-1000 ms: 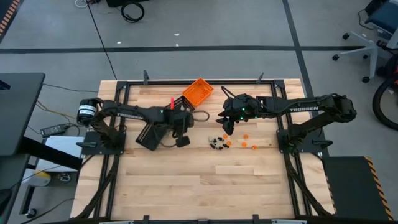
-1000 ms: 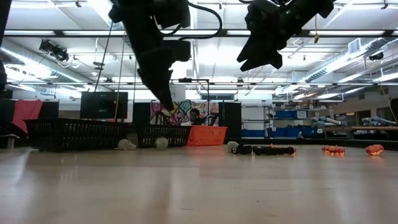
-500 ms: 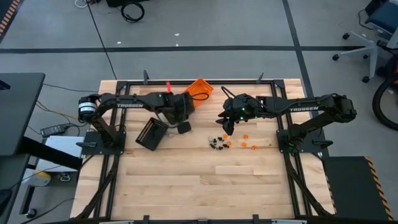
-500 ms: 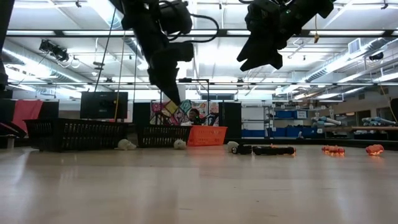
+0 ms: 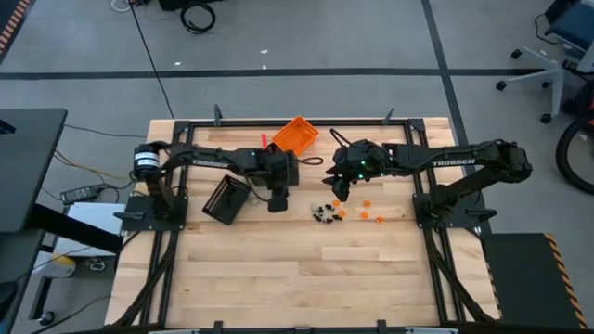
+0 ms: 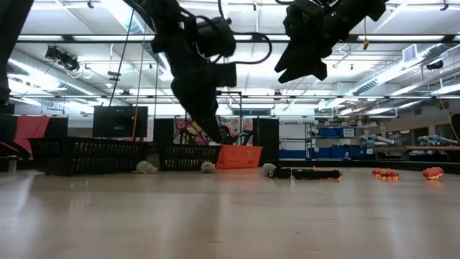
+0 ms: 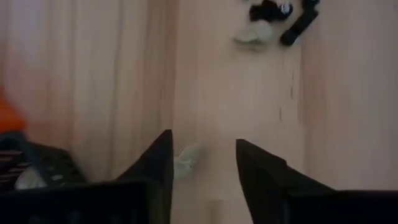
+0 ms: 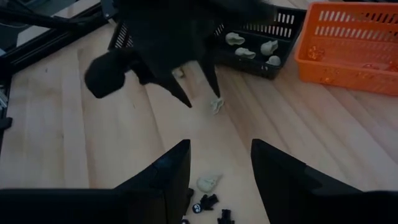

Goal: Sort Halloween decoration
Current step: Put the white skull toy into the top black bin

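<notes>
Tiny Halloween trinkets lie on the wooden table: a black cluster (image 5: 324, 212), orange ones (image 5: 365, 202) and whitish ones (image 8: 209, 182). My left gripper (image 5: 277, 202) hangs open, pointing down, just above one whitish trinket (image 7: 186, 159), which lies on the table between its fingertips and also shows in the right wrist view (image 8: 216, 104). My right gripper (image 5: 341, 193) is open and empty, raised above the cluster's far side. The black tray (image 5: 225, 198) holds whitish trinkets (image 8: 249, 52). The orange tray (image 5: 295, 134) stands at the far edge.
A second black tray (image 6: 86, 155) shows in the low view, with another whitish trinket (image 6: 146, 167) lying in front of it. Bare wood stretches across the table's near half (image 5: 306, 278). A dark metal frame (image 5: 186, 130) edges the table.
My left gripper has swung from beside the black tray toward the table's right, closer to the trinket cluster, staying above the table. A whitish trinket under it has shifted the same way on the table. My right gripper has kept still.
</notes>
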